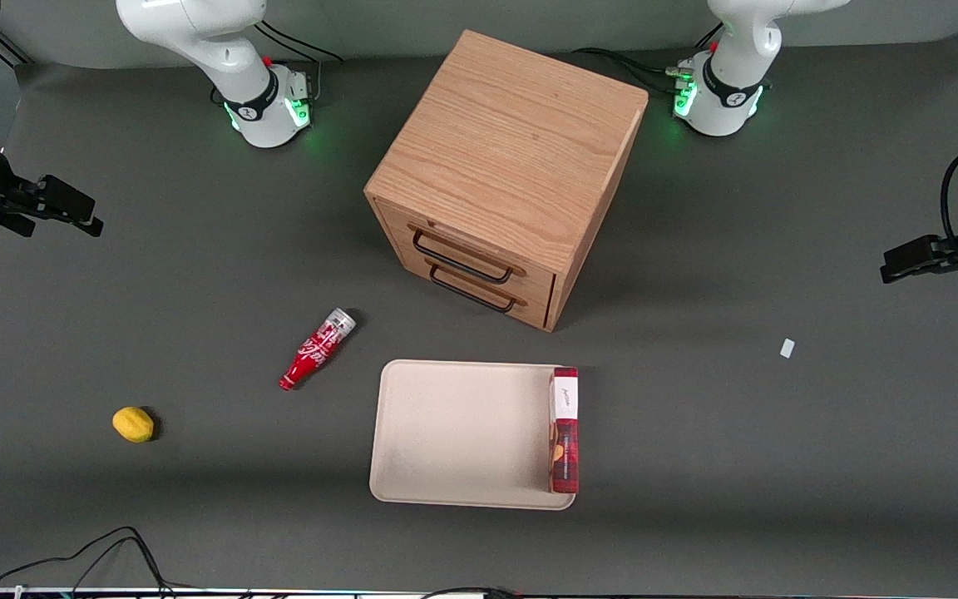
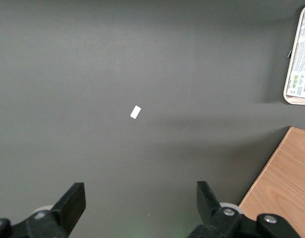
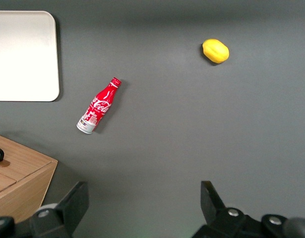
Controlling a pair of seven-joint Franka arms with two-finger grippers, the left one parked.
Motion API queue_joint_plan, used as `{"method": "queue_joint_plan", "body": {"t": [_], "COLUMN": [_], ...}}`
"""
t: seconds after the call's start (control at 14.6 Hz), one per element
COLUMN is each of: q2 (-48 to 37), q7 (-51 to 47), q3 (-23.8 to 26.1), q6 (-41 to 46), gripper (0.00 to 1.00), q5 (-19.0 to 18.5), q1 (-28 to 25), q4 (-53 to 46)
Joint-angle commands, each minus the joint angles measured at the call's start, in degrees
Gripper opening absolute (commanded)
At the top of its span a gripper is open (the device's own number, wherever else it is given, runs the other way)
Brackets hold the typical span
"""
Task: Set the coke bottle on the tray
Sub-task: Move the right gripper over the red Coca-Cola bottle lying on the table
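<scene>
The coke bottle (image 1: 318, 349) lies on its side on the dark table, beside the tray on the working arm's side, with its neck pointing toward the front camera. It also shows in the right wrist view (image 3: 99, 105). The cream tray (image 1: 454, 433) lies flat in front of the cabinet's drawers, and one end of it shows in the right wrist view (image 3: 23, 54). My right gripper (image 1: 84, 212) hangs open and empty above the table toward the working arm's end, well apart from the bottle. Its fingers are spread wide in the wrist view (image 3: 144, 191).
A long red box (image 1: 564, 433) lies on the tray along the edge toward the parked arm. A wooden two-drawer cabinet (image 1: 504, 158) stands mid-table. A yellow lemon (image 1: 133, 424) lies toward the working arm's end. A small white scrap (image 1: 787, 349) lies toward the parked arm's end.
</scene>
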State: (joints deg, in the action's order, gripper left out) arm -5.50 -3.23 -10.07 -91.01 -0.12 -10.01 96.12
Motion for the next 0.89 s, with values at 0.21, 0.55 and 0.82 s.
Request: {"method": "queue_joint_plan", "body": {"t": [0.21, 0.55, 0.82], "q2": [1.5, 6.4, 12.1], "q7": [-2.1, -18.5, -21.8], "q3": [0.2, 4.0, 7.4], "q6": [1.4, -2.3, -8.1], "gripper": [1.00, 1.00, 1.00], "q5": [-1.2, -0.6, -1.0], "q1": [-0.6, -2.6, -2.6], "q4": [-2.1, -1.6, 0.5]}}
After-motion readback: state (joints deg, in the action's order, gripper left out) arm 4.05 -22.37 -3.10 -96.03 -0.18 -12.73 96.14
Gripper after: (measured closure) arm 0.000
